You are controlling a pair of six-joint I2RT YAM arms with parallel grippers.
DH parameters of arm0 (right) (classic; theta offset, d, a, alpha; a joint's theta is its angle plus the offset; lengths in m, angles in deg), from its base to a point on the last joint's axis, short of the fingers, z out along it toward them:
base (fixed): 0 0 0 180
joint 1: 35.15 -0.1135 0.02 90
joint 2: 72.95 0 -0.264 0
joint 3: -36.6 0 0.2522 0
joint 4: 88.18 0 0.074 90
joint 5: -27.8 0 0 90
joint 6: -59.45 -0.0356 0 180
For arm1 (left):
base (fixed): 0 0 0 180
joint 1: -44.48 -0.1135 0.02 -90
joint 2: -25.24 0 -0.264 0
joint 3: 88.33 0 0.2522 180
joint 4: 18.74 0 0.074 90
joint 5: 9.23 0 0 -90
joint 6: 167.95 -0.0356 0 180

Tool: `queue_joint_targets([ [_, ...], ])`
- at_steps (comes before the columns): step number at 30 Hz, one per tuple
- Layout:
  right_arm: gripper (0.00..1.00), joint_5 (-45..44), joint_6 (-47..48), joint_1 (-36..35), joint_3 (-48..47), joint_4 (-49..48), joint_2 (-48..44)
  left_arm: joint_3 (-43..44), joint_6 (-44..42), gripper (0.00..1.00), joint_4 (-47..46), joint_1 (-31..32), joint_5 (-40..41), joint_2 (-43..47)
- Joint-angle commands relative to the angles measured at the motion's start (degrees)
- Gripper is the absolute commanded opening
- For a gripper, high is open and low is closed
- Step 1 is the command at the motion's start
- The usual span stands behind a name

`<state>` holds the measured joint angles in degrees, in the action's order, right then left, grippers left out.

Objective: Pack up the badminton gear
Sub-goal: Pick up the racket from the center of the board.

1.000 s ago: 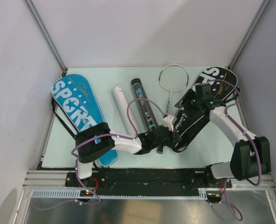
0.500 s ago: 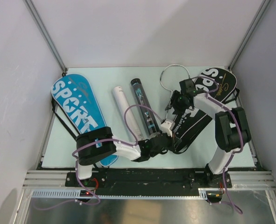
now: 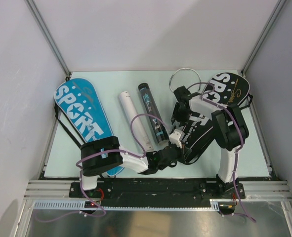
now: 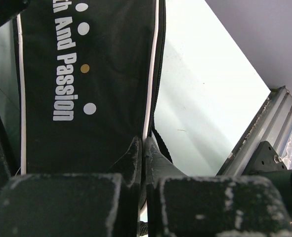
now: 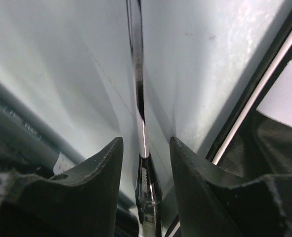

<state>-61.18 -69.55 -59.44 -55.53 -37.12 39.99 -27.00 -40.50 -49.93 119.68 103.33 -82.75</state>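
While the left end effector (image 4: 143,148) stays pinched shut on the piped edge of the black cover (image 4: 106,74), the right arm has swung in from the right side of the surface (image 3: 111,81). Its elbow is now folded above the cover. The right end effector (image 5: 145,143) has dropped astride the shaft of the silver racket (image 5: 137,74) and its fingers have been narrowing. They stand about half apart, one on each side of the shaft, with a gap showing on both sides, so nothing is gripped yet. I take it the racket is about to be picked up and fed into the held cover.

Room is tight. The racket lies between the black tube (image 3: 152,111) and the cover's edge, with its hoop close to the back wall (image 3: 150,34). Both arms crowd the middle, and the left arm's cable loops over the white tube (image 3: 133,118). Open surface shows right of the cover, and between the blue cover (image 3: 79,111) and the white tube.
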Motion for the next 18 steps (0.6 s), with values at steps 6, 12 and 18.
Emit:
queue_joint_targets([
  [6, 0.29, -7.02, 1.54, 1.18, -8.18, 5.47, 7.46, -0.80, -0.57, 0.00, -4.09, 0.19, 6.01, 2.94],
  [12, 0.02, -8.96, 3.07, 1.84, -9.73, 2.37, 6.55, -1.52, -0.12, 0.00, -4.14, -0.27, 7.05, 3.34],
  [18, 0.00, -9.34, 8.33, 3.67, -14.47, -0.97, 0.80, -1.49, -0.15, 0.00, -3.98, -0.86, 5.85, 4.21],
])
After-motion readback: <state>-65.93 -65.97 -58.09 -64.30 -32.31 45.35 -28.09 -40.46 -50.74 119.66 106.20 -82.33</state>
